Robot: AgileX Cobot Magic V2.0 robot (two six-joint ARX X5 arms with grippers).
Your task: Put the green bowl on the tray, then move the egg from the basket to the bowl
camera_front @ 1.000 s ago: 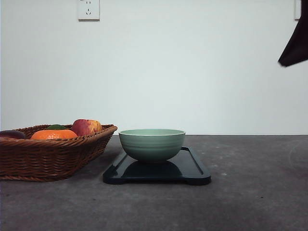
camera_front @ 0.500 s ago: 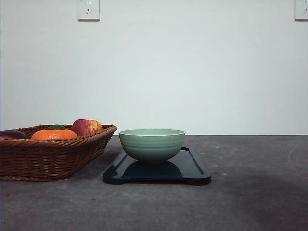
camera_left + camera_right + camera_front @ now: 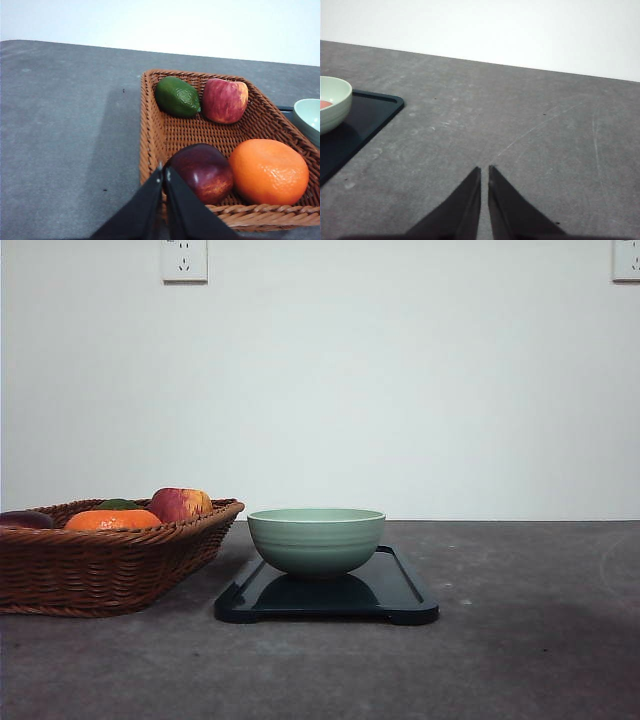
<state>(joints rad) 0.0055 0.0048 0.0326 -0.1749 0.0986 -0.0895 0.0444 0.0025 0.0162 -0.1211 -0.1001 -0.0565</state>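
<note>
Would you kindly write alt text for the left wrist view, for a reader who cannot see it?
A brown wicker basket on a grey table holds a green lime, a red apple, an orange and a dark red fruit. The left gripper, closed, is at the basket's near rim.

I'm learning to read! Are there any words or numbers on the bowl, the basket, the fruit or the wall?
None: no words, numbers or brand marks can be read.
The green bowl, tray and basket are plain.
The apple, orange fruit and green fruit carry no stickers.
The wall sockets show slots, but no readable writing.
</note>
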